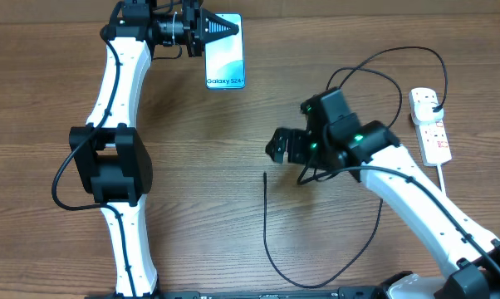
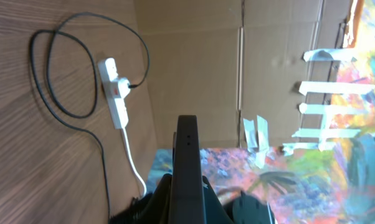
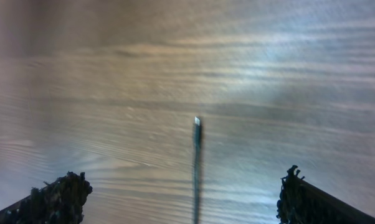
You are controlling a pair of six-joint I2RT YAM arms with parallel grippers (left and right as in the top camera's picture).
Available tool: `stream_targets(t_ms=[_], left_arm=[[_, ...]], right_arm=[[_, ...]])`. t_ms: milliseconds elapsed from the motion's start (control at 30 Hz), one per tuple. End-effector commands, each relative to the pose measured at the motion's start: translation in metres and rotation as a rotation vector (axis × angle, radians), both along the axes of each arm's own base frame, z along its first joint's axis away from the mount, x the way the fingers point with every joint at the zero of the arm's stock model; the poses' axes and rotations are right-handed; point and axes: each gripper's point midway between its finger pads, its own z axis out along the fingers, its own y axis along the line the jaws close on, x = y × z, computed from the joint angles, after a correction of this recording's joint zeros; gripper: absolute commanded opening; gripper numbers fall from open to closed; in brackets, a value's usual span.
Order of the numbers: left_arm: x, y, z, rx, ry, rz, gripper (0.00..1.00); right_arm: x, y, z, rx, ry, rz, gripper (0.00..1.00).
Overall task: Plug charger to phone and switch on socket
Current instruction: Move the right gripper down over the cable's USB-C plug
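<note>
A slim rectangular smartphone with a light blue-teal lit screen (image 1: 227, 58) is at the far edge of the brown wooden desk (image 1: 200, 166), left of the middle. The left gripper (image 1: 221, 27) is clamped on its upper end; the left wrist view shows the phone edge-on between the closed fingers.

The right gripper (image 1: 281, 147) is near the middle of the desk with its jaws spread wide and nothing in them. The long thin black charger cable (image 1: 264, 216) lies on the desk. Its small plug tip (image 3: 197, 121) is in line with the gap between the fingers and touches neither. The cable curves toward the near edge, then loops back to the white elongated power strip (image 1: 430, 124) by the right edge, where its white plug sits in an outlet.
</note>
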Motion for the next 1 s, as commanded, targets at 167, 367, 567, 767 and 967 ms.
stream_targets(t_ms=[167, 367, 567, 767, 967], left_arm=[[0.001, -0.002, 0.011, 0.01, -0.052, 0.007, 0.04], [0.001, -0.002, 0.01, 0.012, -0.053, 0.009, 0.04], [0.003, -0.001, 0.009, 0.022, -0.06, 0.02, 0.04], [0.004, -0.001, 0.007, 0.03, -0.06, 0.029, 0.05], [0.004, -0.001, 0.007, 0.03, -0.06, 0.029, 0.04]], right_arm=[[-0.012, 0.009, -0.017, -0.192, -0.045, 0.028, 1.0], [-0.019, 0.012, -0.048, -0.312, -0.009, 0.009, 1.0], [-0.023, 0.022, -0.083, -0.363, 0.042, 0.034, 1.0], [-0.028, 0.032, -0.096, -0.383, 0.048, 0.029, 0.97], [-0.034, 0.037, -0.098, -0.379, 0.057, 0.021, 0.97]])
